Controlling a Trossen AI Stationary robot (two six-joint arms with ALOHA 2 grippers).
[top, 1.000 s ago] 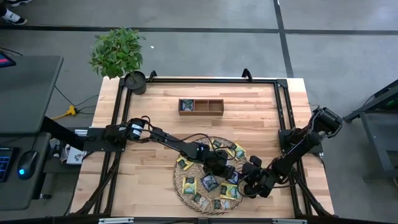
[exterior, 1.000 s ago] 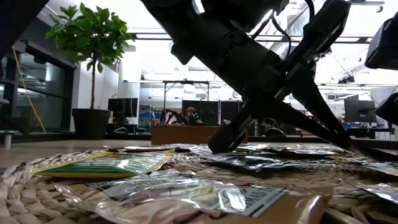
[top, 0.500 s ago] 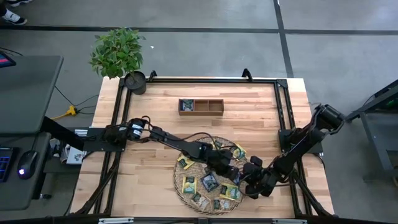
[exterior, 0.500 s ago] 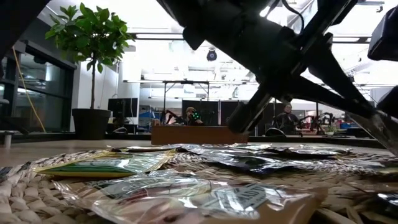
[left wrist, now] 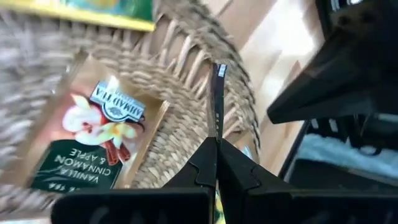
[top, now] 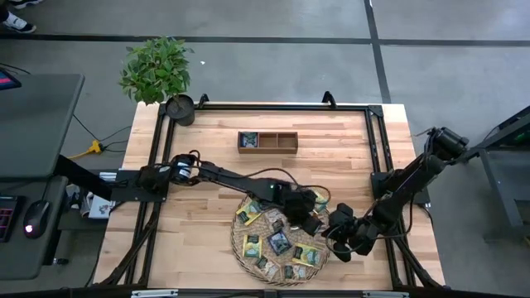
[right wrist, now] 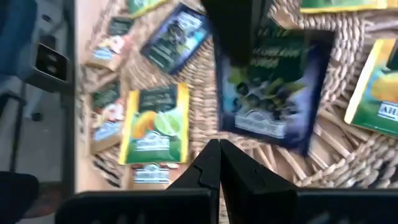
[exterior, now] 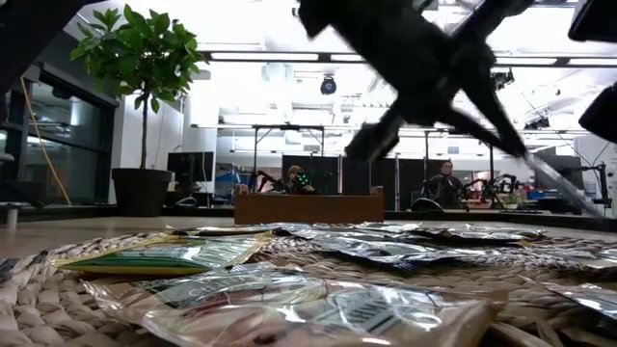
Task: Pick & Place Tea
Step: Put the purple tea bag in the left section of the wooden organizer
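Several tea sachets (top: 279,242) in dark blue, green and yellow wrappers lie flat on the round woven tray (top: 242,248) near the table's front edge. My left gripper (top: 310,218) hangs over the tray's right part, shut on a dark blue sachet (right wrist: 273,93), which shows edge-on (left wrist: 217,93) in the left wrist view. My right gripper (top: 340,241) is above the tray's right rim, shut (right wrist: 219,148) with nothing seen between its fingers. My left gripper pinches the dark blue sachet between its two fingers (left wrist: 205,163) by one edge (left wrist: 216,134). In the right wrist view the fingers (right wrist: 233,28) come at its upper edge slanting from above. The sachet hangs tilted below them, lifted clear of the tray.
A wooden box (top: 267,141) with three compartments stands at the table's far middle, one sachet in its left compartment. A potted plant (top: 157,70) stands at the far left corner. Black frame rails (top: 377,145) run along the table's sides.
Both grippers have risen from the tray, still shut. My left gripper has rolled, lifting the dark blue sachet clear of the tray. My right gripper has moved straight up.
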